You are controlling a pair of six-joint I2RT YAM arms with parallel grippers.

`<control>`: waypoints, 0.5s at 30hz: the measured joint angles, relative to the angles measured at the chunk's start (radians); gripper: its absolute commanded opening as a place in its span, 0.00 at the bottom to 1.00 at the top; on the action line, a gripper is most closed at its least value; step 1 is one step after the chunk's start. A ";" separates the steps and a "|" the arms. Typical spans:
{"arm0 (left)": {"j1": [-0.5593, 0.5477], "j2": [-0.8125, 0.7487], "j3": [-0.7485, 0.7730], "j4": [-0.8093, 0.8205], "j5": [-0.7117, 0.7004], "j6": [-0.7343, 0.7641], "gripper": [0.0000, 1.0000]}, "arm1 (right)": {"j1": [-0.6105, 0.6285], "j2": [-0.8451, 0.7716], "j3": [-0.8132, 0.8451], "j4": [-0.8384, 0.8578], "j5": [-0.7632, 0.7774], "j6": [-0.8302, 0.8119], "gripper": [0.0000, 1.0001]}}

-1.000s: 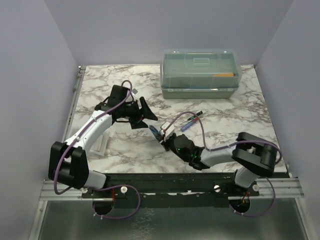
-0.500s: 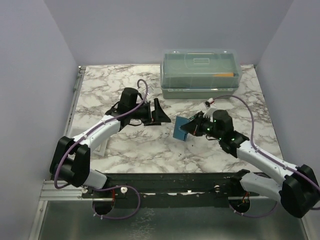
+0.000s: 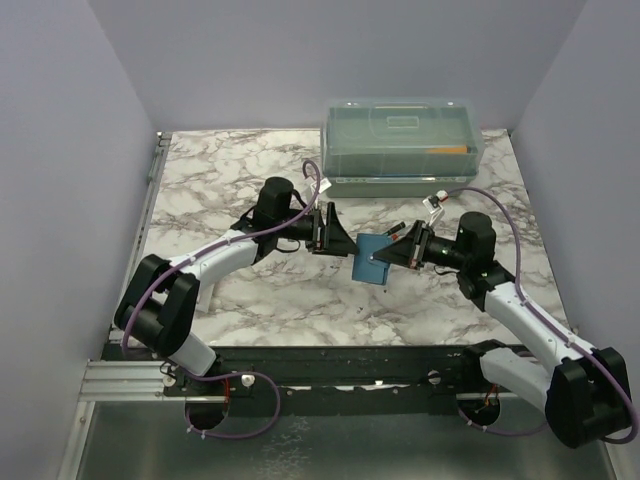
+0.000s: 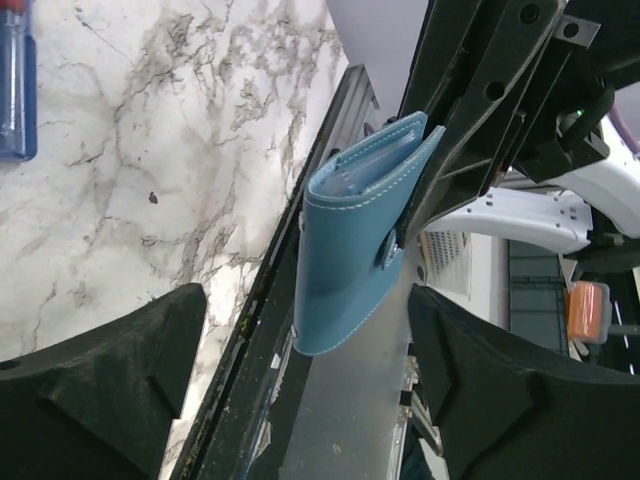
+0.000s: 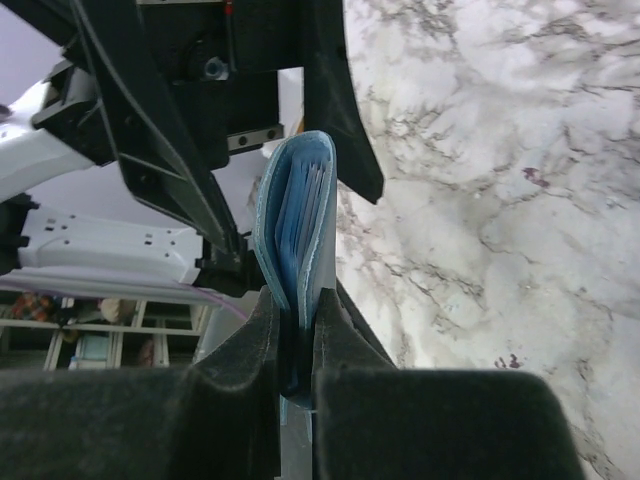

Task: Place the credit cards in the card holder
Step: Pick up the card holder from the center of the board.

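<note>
The card holder (image 3: 372, 259), a teal fold-over wallet with a snap, hangs in the air over the middle of the table. My right gripper (image 3: 395, 253) is shut on its edge, fingers (image 5: 345, 345) pinching it (image 5: 295, 210). My left gripper (image 3: 340, 240) faces it from the left, open wide. In the left wrist view the holder (image 4: 345, 260) hangs just beyond that gripper (image 4: 305, 395), touching neither finger. Pale thin edges (image 4: 375, 160) show inside its open end; I cannot tell whether these are the credit cards. No loose card is in view.
A large translucent lidded box (image 3: 400, 146) stands at the back of the marble table (image 3: 220, 170). A blue pen-like thing (image 4: 12, 80) lies on the table in the left wrist view. The metal rail (image 3: 340, 365) runs along the near edge.
My right arm has lifted the card holder higher over mid-table. The left arm has swung right to face it, and its jaws have opened wide.
</note>
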 measured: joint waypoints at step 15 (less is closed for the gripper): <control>-0.032 0.040 -0.010 0.182 0.111 -0.092 0.22 | 0.000 0.107 -0.027 0.279 -0.124 0.160 0.01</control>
